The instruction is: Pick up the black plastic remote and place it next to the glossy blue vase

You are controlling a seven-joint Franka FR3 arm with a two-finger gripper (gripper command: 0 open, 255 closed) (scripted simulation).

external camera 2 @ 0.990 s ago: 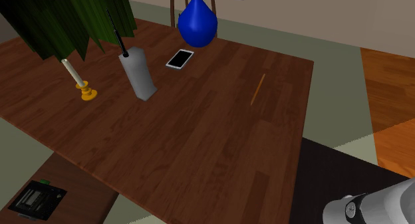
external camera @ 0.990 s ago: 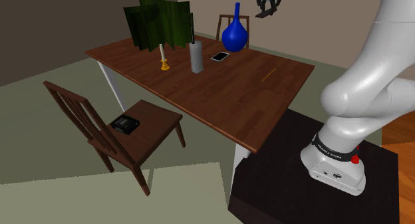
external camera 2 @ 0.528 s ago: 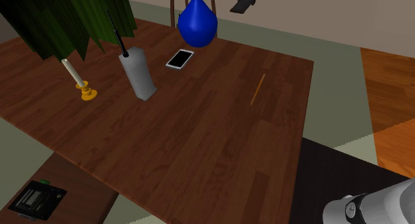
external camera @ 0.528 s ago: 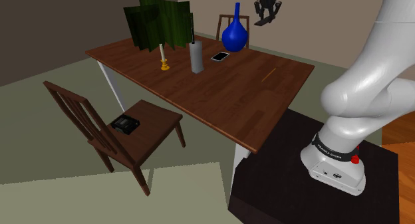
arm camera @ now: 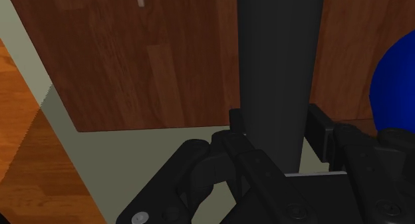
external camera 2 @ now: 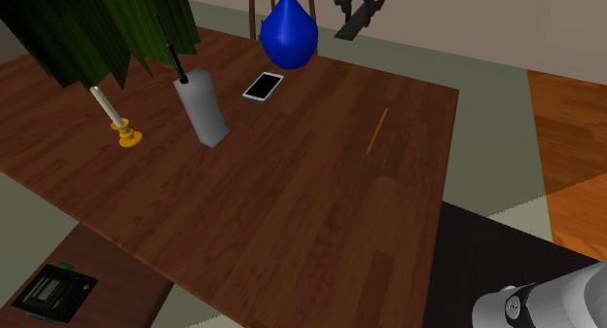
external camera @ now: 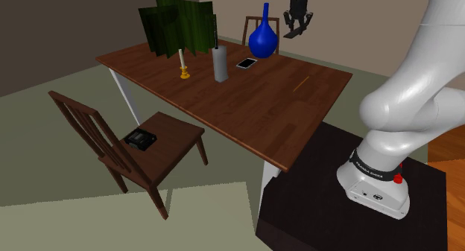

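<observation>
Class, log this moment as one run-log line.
hand: shut on remote | where: in air near blue vase | placed: not yet

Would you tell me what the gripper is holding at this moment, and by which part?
The gripper holds the dark remote, its jaws clasping the long sides near one end; the rest juts out beyond them.

Two high exterior views over one table [external camera: 246, 108], wrist close
</observation>
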